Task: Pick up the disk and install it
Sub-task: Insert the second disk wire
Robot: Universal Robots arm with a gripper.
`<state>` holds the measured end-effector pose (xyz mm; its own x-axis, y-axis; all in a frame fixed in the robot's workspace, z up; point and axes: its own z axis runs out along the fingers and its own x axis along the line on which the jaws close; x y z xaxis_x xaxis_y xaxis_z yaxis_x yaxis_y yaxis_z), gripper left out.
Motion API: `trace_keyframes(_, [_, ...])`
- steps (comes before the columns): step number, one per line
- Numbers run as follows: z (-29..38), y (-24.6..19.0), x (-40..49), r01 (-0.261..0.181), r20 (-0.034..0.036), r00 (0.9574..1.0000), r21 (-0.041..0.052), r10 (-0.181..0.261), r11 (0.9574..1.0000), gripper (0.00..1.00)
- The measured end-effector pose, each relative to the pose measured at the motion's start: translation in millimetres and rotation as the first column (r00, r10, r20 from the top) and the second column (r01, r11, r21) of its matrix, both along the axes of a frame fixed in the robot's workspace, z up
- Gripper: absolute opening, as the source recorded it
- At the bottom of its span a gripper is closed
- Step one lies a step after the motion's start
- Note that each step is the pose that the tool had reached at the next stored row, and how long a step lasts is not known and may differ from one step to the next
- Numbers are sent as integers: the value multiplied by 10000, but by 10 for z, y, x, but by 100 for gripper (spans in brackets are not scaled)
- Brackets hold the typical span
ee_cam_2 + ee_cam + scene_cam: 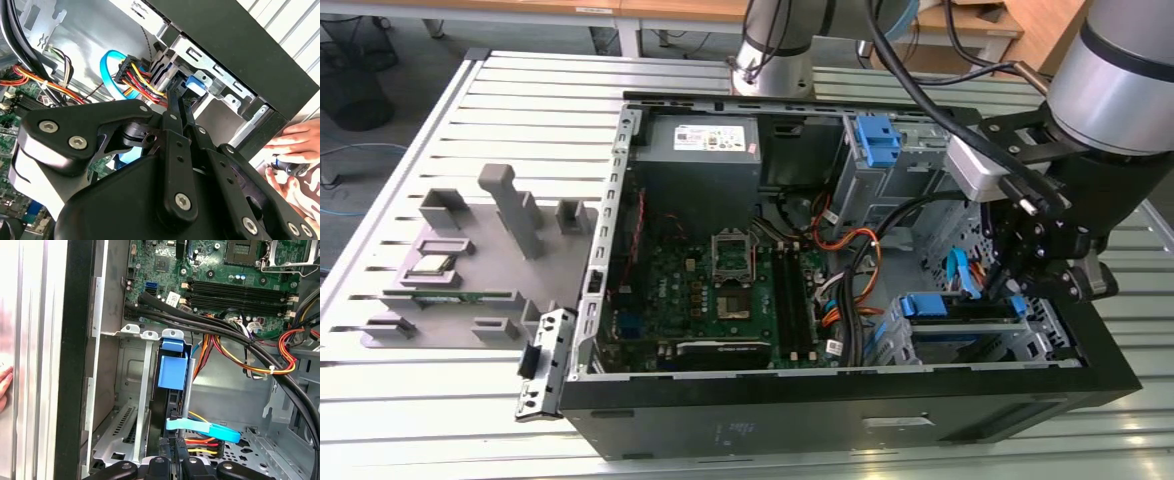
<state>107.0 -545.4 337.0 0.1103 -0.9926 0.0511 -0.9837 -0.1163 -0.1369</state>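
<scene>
Fingers [176,95] pressed together, tips at cable end of disk [172,372]. Disk seated on edge in drive cage [131,371], lower right of exterior view, blue bracket showing. Arm [1121,80] reaches down from upper right, wrist inside computer case [854,415].

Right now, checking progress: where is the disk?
The disk stands on edge in the drive cage, exterior view's right, beside the blue ribbon cable.

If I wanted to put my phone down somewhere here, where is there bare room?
The slatted metal table is bare behind the grey fixture block, beside the open black computer case. Inside the case it is crowded: green motherboard, cables and the gripper at the drive bay.
</scene>
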Motion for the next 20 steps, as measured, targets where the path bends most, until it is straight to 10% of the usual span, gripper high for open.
trace_keyframes(20, [-3,-1,-3,537,10,9986,4,-537,9986,16])
